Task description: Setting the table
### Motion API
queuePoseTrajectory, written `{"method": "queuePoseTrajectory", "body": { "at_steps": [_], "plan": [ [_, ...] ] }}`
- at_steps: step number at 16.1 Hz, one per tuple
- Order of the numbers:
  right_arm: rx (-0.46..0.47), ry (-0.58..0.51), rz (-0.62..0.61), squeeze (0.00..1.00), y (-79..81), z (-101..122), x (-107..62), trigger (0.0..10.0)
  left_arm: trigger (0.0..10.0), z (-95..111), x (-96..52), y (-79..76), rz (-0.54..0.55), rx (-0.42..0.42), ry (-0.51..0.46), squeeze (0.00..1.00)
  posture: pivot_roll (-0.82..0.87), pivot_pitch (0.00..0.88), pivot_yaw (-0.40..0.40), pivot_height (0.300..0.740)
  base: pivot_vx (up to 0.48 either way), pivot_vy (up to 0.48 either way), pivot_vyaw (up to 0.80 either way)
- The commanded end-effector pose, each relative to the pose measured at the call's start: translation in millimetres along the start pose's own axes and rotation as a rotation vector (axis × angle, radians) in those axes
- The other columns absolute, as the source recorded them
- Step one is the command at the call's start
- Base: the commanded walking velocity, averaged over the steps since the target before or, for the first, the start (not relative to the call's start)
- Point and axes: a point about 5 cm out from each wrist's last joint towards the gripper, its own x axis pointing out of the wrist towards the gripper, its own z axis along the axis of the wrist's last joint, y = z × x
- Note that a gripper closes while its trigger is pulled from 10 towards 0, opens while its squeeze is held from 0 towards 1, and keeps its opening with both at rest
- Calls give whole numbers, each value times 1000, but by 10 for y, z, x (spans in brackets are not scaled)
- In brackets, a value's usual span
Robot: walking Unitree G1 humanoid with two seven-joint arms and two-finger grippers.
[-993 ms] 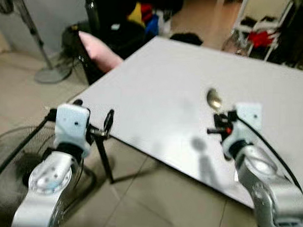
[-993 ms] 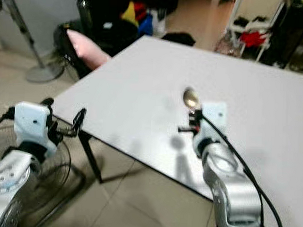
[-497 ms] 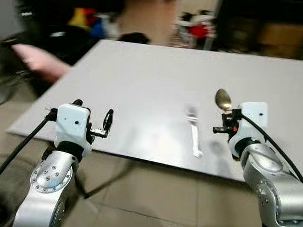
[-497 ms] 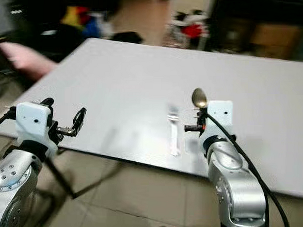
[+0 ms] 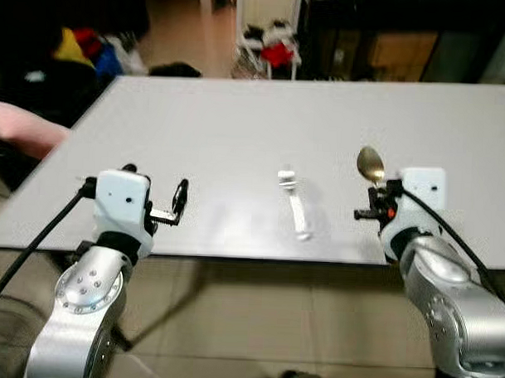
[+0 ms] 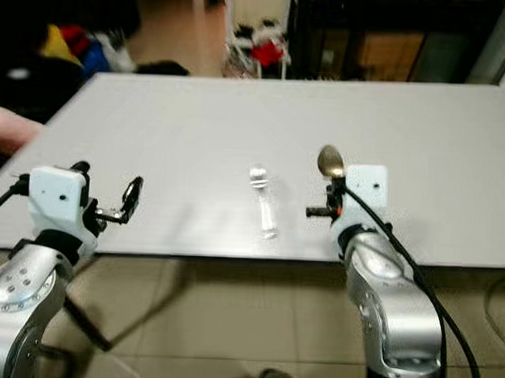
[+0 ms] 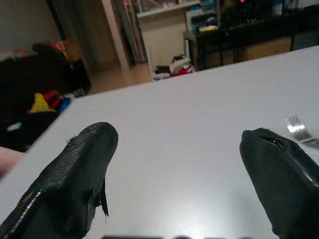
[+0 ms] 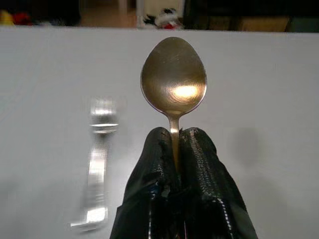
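Brass-toned spoon (image 8: pixel 173 79) stands bowl-up, clenched in my right gripper (image 5: pixel 375 201) just right of the fork (image 5: pixel 294 209) lying lengthwise mid-counter (image 5: pixel 238 122); left gripper (image 7: pixel 184 169) hovers released, lower left.

Dim room, dark beyond the pale grey matte table (image 5: pixel 238 114). Soft overhead glare on the shiny silver fork (image 5: pixel 293 209), which is blurred; bright highlight on the brass-coloured spoon bowl (image 8: pixel 173 79).

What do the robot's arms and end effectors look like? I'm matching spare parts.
Both arms are silver, rounded and jointed. The left end effector and right end effector each have two black fingers on a white boxy wrist; a black cable runs to each, with a small red part by the right one.
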Motion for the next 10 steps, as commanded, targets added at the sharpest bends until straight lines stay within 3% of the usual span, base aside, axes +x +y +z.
{"method": "queuePoseTrajectory", "body": {
  "at_steps": [1, 7, 10],
  "plan": [
    [14, -5, 40, 0, 69, 5, 9, 10000, 10000, 3, 20, 47, 17, 19, 0, 0, -163, 0, 64, 740, 0, 480, 0],
    [39, 3, 39, 0, 99, -19, 15, 10000, 10000, 15, 78, 63, 4, 38, -5, 0, -160, 0, 73, 740, 0, 480, 0],
    [49, 9, 14, 0, 62, -25, 16, 10000, 10000, 42, 115, 72, 14, 42, -13, 0, -163, 0, 74, 740, 0, 0, 0]
  ]
}}
